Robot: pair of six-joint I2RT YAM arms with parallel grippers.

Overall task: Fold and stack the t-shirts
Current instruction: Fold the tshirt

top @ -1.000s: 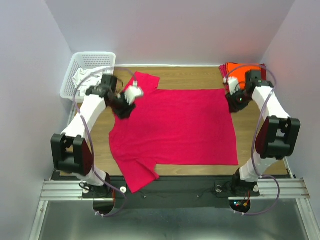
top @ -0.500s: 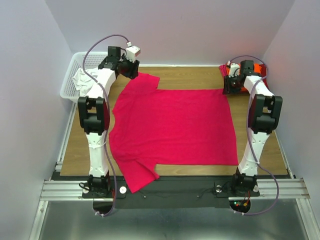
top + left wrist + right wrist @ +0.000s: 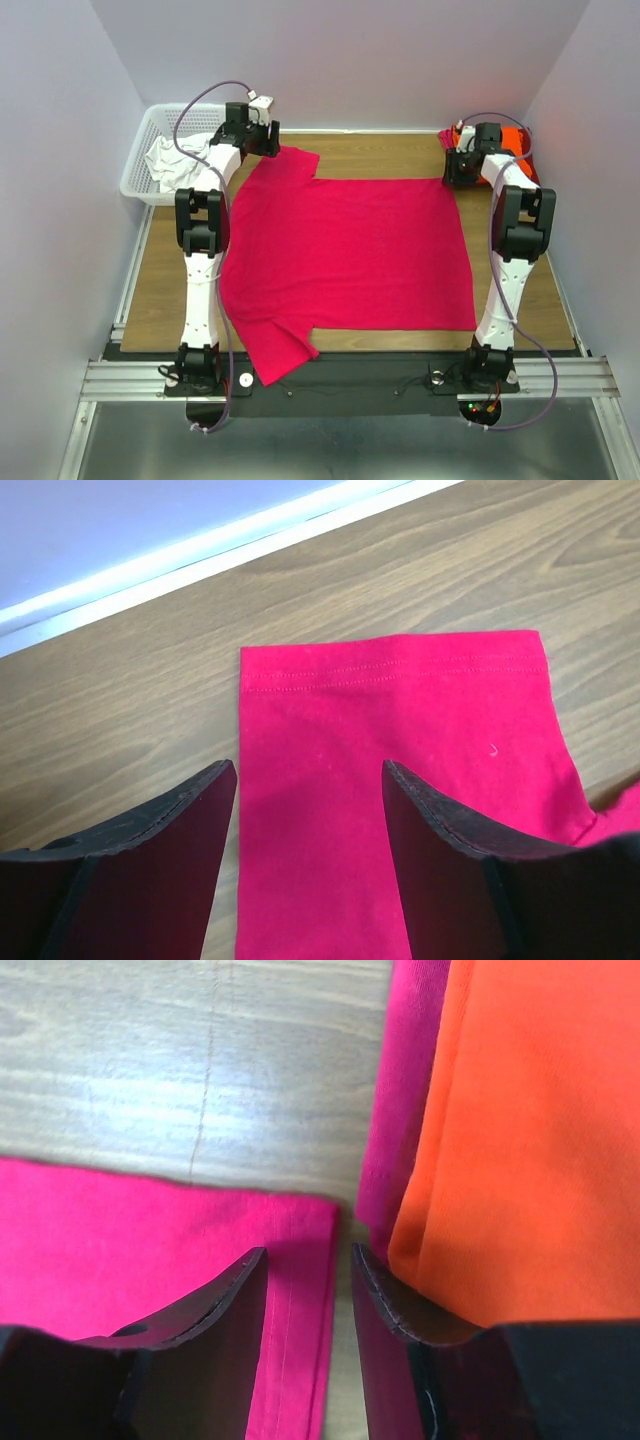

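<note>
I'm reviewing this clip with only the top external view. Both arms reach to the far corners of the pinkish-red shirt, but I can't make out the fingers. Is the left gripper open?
Observer: Yes. The left gripper is open, fingers apart above a sleeve of the pinkish-red t-shirt, with nothing pinched.
Operator: And the right one?
Observer: The right gripper is open too. The shirt's stitched corner edge shows in the gap between its fingers.
Operator: Is anything under the orange shirt beside it?
Observer: The orange t-shirt lies on a darker pinkish cloth, whose edge shows along its left side in the right wrist view.
</note>
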